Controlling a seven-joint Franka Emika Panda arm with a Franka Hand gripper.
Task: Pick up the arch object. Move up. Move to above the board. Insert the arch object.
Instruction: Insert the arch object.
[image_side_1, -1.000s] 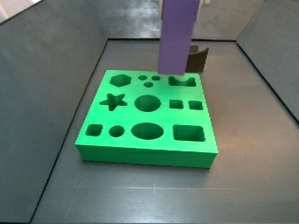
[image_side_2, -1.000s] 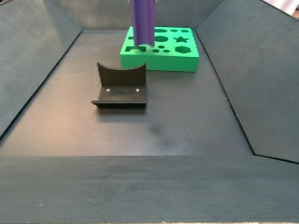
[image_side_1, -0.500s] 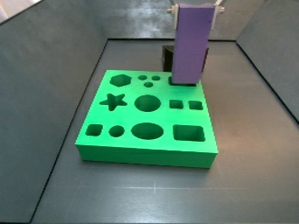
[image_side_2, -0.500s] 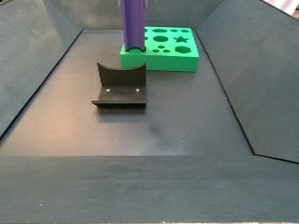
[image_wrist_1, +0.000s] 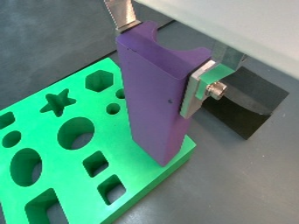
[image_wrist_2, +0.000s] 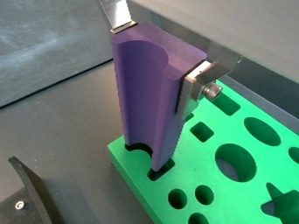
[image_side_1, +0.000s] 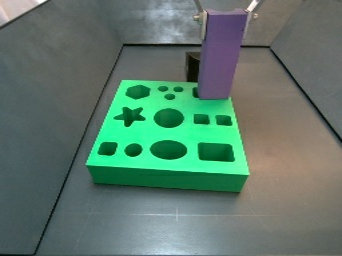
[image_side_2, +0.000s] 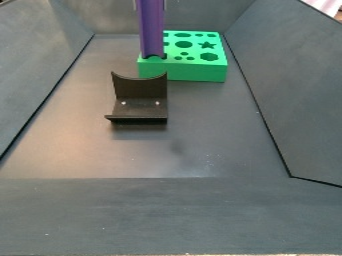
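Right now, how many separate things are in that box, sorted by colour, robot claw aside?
Purple: 1, the arch object, held upright in the gripper over a corner of the board.
Green: 1, the board with shaped holes.
Dark: 1, the fixture on the floor beside the board.
Total: 3.

dark fixture (image_side_2: 136, 98), on grey floor (image_side_2: 174, 150)
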